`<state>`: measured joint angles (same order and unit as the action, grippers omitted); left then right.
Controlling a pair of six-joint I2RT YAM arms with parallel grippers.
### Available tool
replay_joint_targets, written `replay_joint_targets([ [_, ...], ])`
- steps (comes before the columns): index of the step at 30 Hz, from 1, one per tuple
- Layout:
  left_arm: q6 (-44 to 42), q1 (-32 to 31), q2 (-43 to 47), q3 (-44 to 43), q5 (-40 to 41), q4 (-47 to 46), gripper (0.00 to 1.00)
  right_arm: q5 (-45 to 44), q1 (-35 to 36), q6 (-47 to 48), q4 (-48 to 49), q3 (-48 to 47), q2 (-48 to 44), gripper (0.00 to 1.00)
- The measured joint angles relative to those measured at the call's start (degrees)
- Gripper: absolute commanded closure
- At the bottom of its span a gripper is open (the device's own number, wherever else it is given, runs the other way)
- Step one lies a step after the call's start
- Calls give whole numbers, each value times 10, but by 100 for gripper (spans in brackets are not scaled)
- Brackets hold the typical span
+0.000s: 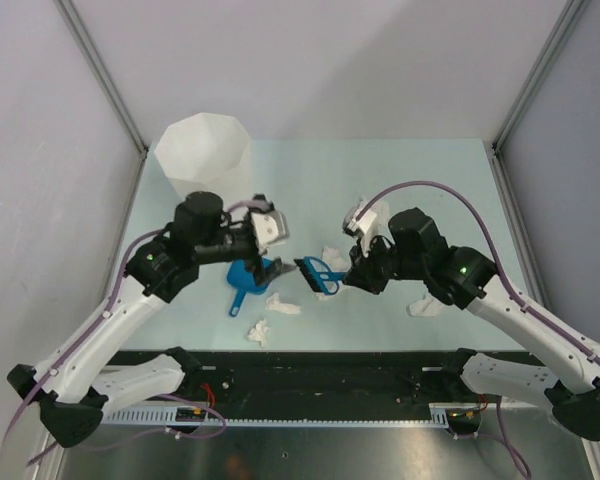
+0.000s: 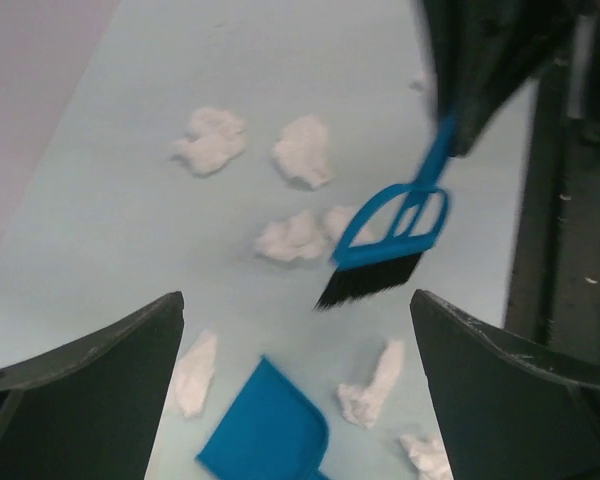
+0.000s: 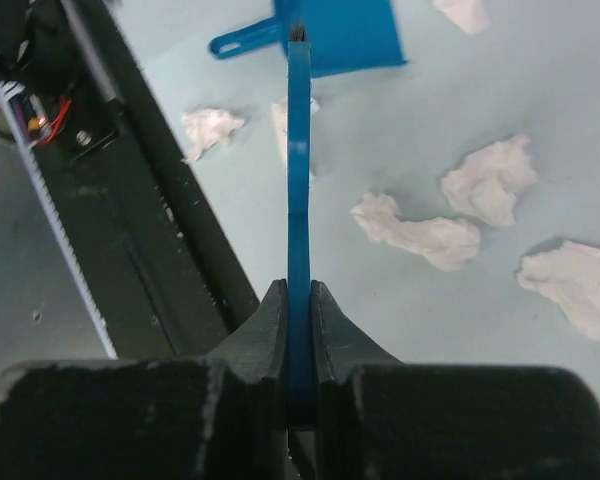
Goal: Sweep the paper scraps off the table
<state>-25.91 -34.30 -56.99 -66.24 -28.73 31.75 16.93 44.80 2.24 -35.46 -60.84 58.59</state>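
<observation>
Right gripper (image 3: 298, 300) clamped on brush (image 2: 390, 235) handle, bristles high over paper scraps (image 2: 305, 150) strewn mid-table (image 1: 310, 170). Left gripper (image 2: 297, 310) spread wide, empty, above dustpan (image 2: 265, 425). Best bet: left grabs brush from right gripper.

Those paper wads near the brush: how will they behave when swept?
The paper scraps look crumpled and airy, so probably very light: likely to skid or tumble ahead of the brush bristles. Irregular wads shouldn't roll far. The table looks smooth, so some may slip past the dustpan.
</observation>
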Motion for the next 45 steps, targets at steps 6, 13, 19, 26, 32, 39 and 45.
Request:
replay_joint_targets([
  [6,-46,-101,-1,20,-17,30,0,67,21,58,-19,-35,35,100],
  [13,-44,-109,-30,27,-28,36,35,118,43,87,-15,-39,57,100],
  [19,-40,-114,-55,33,-34,42,96,134,43,100,-18,-47,57,100],
  [26,-51,-119,-47,36,-68,61,100,129,42,109,-31,-50,50,43],
  [32,-13,-96,-46,36,-40,50,100,178,-35,59,6,-48,9,0],
  [39,80,-50,-35,7,-18,16,100,274,-224,-166,259,64,-113,2],
  [45,140,-51,-17,-12,-85,0,100,260,-175,-302,447,116,-96,14],
])
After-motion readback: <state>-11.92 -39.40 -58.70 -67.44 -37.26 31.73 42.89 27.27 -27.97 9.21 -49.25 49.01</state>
